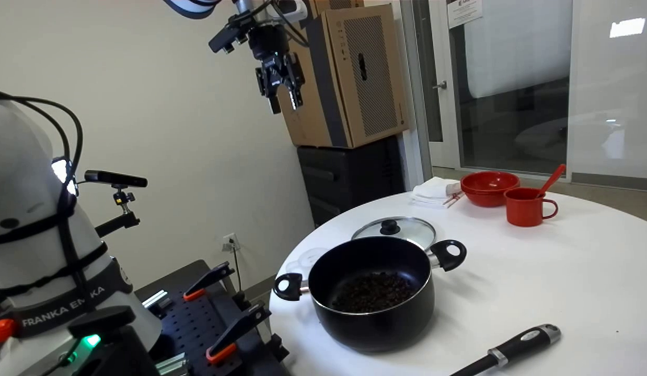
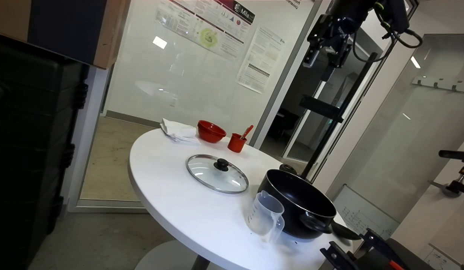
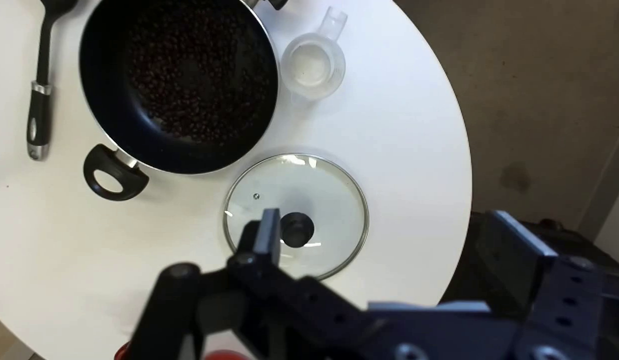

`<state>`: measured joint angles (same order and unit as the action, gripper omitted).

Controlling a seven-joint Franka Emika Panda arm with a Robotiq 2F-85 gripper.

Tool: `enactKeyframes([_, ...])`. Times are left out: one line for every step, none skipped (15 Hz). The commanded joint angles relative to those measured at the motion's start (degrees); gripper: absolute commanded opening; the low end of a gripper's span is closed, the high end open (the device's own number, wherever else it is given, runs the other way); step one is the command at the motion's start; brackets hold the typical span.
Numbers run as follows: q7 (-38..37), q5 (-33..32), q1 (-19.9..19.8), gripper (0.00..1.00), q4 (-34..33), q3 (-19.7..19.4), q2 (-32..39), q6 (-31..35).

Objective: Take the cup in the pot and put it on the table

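Observation:
The cup (image 2: 262, 215) is a pale translucent measuring cup with a handle. It stands upright on the white round table (image 1: 564, 282), beside the pot and outside it. It also shows in the wrist view (image 3: 312, 67) and faintly behind the pot in an exterior view (image 1: 310, 257). The black pot (image 1: 376, 329) has two loop handles and holds dark beans; it is also in the wrist view (image 3: 189, 167). My gripper (image 1: 285, 103) is open and empty, high above the table. In the wrist view its fingers (image 3: 393, 235) are spread, with the glass lid below the left one.
The glass lid (image 2: 209, 176) lies flat next to the pot and cup. Red bowls (image 1: 488, 188), a red handled cup (image 1: 523, 210) with a red utensil, and a white cloth (image 2: 179, 131) stand at the far side. A black-handled utensil (image 1: 527, 342) lies beside the pot. Cardboard boxes (image 1: 365, 78) stand behind.

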<state>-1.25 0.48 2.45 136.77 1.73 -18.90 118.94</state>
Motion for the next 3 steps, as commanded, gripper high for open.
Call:
enactKeyframes([0.0, 0.0, -0.1, 1.0, -0.1, 0.3, 0.2, -0.1])
enactKeyframes([0.0, 0.0, -0.1, 1.0, -0.1, 0.3, 0.3, -0.1])
enactKeyframes([0.0, 0.0, -0.1, 1.0, -0.1, 0.3, 0.3, -0.1])
